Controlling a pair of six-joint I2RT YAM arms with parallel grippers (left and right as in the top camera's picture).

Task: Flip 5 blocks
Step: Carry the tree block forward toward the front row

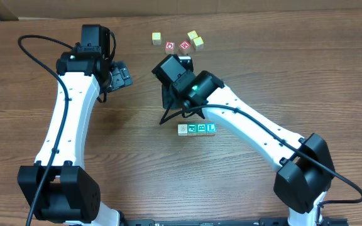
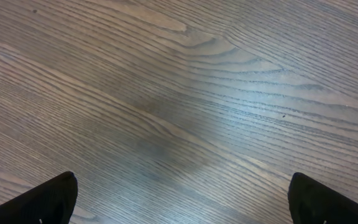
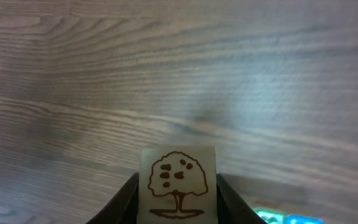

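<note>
My right gripper [image 3: 178, 208] is shut on a pale block [image 3: 178, 183] that shows a brown tree drawing, held above bare wood. In the overhead view this gripper [image 1: 170, 100] hangs just up and left of a row of several blocks [image 1: 197, 129] with white and teal faces; the held block is hidden there under the wrist. The row's teal faces [image 3: 277, 217] peek in at the bottom right of the right wrist view. My left gripper [image 1: 119, 75] stands wide open over empty wood at the upper left, its black fingertips [image 2: 50, 200] far apart with nothing between them.
At the far edge lies a loose group of yellow cubes [image 1: 156, 38] [image 1: 196, 39] and two red-faced cubes [image 1: 170, 45] [image 1: 184, 46]. A black cable [image 1: 168, 116] loops below the right wrist, next to the row.
</note>
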